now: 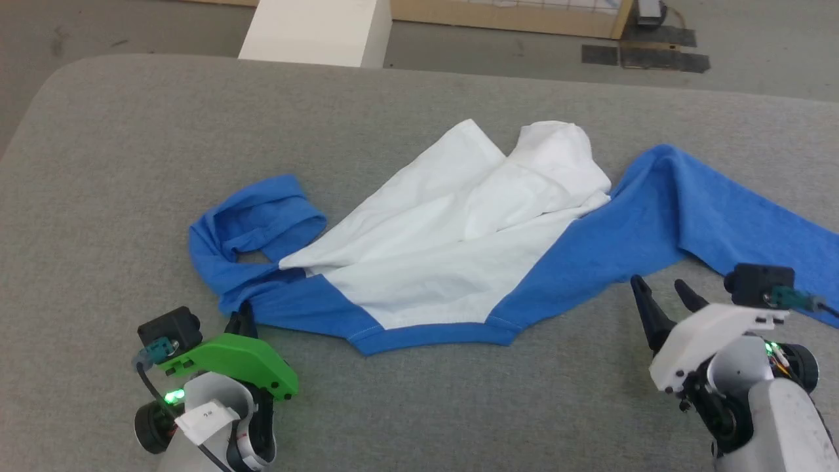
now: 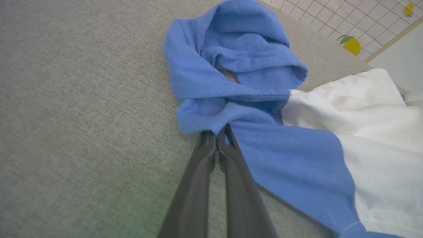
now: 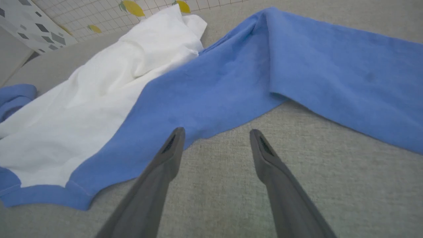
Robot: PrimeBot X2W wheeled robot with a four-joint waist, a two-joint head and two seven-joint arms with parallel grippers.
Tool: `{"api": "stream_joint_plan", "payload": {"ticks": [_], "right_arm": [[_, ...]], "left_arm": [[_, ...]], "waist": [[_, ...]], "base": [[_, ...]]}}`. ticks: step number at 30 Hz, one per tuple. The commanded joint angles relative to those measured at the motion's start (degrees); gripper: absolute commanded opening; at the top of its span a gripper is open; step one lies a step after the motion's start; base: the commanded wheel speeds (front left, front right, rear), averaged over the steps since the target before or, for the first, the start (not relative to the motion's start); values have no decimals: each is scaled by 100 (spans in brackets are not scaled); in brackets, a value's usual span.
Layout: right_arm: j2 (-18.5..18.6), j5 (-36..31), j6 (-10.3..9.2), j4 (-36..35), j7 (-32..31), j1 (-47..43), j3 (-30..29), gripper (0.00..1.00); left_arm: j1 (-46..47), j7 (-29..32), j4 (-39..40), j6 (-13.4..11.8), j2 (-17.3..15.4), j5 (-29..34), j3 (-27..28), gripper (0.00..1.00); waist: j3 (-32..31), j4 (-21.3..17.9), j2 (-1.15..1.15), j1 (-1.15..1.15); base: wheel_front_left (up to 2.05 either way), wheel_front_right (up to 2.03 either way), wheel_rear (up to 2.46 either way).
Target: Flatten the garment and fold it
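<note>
**Pinching the blue edge of the garment (image 1: 432,262) with our left pincer (image 1: 244,314)**

We see the garment lying crumpled across the middle of the grey cloth-covered counter (image 1: 131,164). Its white body is creased and partly folded over itself toward the far side. A blue band of trim runs along the near edge of the white panel.

On our left, one blue sleeve is bunched into a loose loop. On our right, the other blue sleeve stretches out flat to the edge of the head view.

In the left wrist view, our left pincer (image 2: 216,134) has its fingers pressed together. The tips meet right at the near edge of the blue shoulder cloth, under the bunched sleeve, and appear to nip a small fold of the garment (image 2: 290,158).

Our right pincer (image 1: 657,283) is spread wide with nothing between its fingers. In the right wrist view, this pincer (image 3: 216,131) sits low over bare counter, just beside the near edge of the garment (image 3: 205,92), where the blue shoulder meets the flat sleeve. We cannot tell whether its tips touch the counter.
</note>
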State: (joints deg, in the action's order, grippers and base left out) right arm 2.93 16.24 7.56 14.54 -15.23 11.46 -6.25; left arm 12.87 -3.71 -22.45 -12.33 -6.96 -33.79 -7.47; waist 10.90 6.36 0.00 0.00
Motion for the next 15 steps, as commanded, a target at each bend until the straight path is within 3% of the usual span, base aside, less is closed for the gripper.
{"api": "stream_joint_plan", "payload": {"ticks": [1, 12, 13, 14, 15], "right_arm": [[-5, 49, -8, 162, -145, 193, -63, 100], [-5, 72, -8, 1558, -796, 1241, -262, 100], [-5, 64, -8, 1623, -781, 1294, -259, 95], [-5, 65, -8, 1700, -764, 1350, -244, 38], [-5, 46, -8, 1734, -732, 1390, -199, 27]], "left_arm": [[4, -58, 20, 20, -36, 49, 5, 0], [173, -156, -46, 126, 62, 9, -138, 0], [178, -161, -57, 132, 69, 3, -146, 0], [182, -163, -73, 139, 74, -2, -158, 0], [184, -159, -85, 148, 77, -9, -167, 0]], "waist": [[77, 112, 0, 0], [267, 321, 0, 0], [272, 323, 0, 0], [275, 324, 0, 0], [278, 322, 0, 0]], "base": [[0, 0, 0], [0, 0, 0], [0, 0, 0], [0, 0, 0], [0, 0, 0]]}}
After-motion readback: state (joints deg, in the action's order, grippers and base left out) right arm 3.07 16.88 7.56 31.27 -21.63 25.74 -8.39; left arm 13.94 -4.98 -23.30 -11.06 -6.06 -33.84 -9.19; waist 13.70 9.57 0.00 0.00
